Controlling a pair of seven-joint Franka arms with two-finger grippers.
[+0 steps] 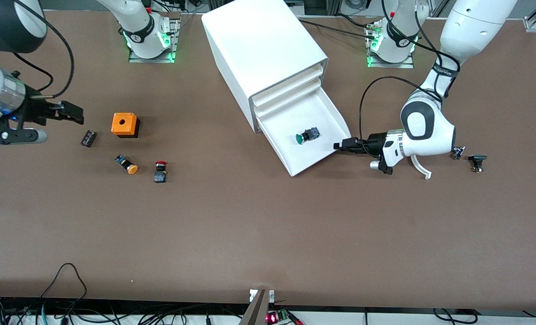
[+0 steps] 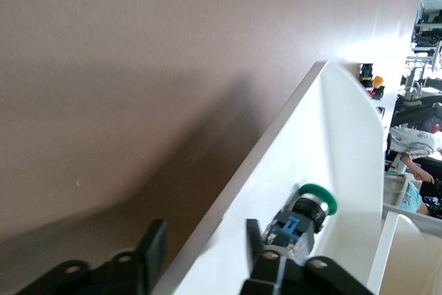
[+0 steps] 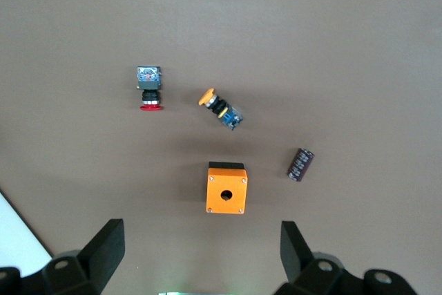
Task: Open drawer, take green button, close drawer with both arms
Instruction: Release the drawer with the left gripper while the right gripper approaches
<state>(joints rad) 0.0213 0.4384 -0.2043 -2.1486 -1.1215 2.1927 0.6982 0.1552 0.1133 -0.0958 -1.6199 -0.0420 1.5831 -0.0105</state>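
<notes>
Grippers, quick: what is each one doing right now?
Left gripper: open, fingers straddling the front wall of the pulled-out lowest white plastic drawer, holding nothing.
Right gripper: open, empty.

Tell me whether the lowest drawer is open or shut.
Open: the drawer sticks out of the cabinet, the green button lying in it.

Two glossy white arms, black bands ringing the joints. Black cables loop loosely off both. Green lights glow at each base. Left gripper (image 1: 343, 145) black; right gripper (image 1: 71, 113) black, screws showing.
</notes>
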